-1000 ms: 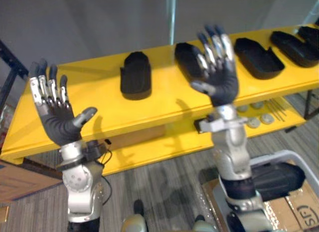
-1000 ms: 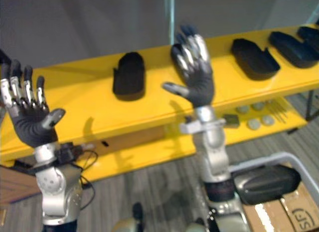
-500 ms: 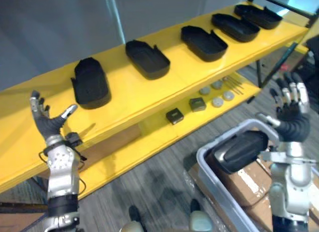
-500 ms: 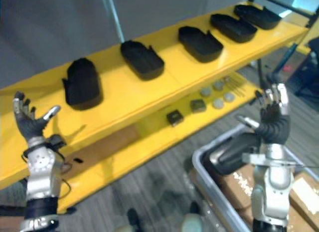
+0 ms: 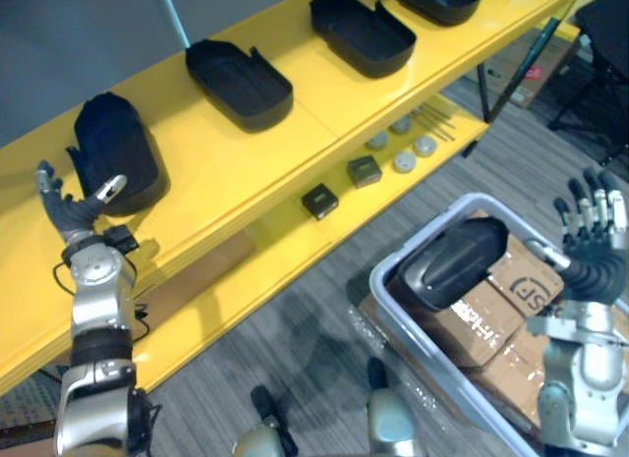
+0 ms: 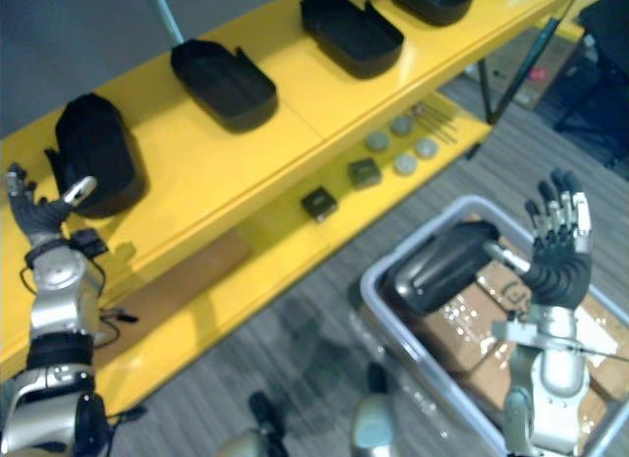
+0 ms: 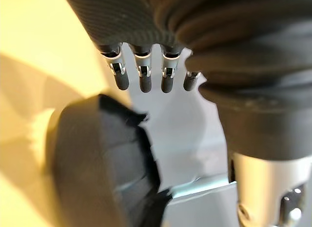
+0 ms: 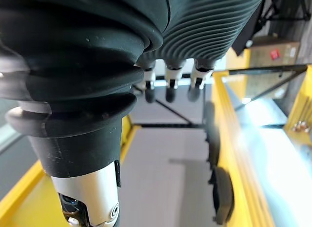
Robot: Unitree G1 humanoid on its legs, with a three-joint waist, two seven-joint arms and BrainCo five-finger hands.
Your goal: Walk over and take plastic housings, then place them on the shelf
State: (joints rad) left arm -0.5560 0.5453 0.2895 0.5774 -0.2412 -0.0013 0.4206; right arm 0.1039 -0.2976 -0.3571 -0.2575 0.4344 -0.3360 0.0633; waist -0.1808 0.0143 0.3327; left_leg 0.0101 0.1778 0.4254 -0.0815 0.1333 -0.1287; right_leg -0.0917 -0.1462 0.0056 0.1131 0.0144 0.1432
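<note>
Both hands are empty, fingers spread: right hand (image 5: 590,265) raised just beside the bin (image 5: 376,278), left hand (image 5: 69,213) far from it at the shelf (image 5: 256,152). A housing (image 5: 452,262) lies in the bin; bring your right hand down over its middle before closing.

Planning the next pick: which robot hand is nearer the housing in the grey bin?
Right. The right robot hand is raised beside the housing; the left robot hand is by the shelf.
</note>
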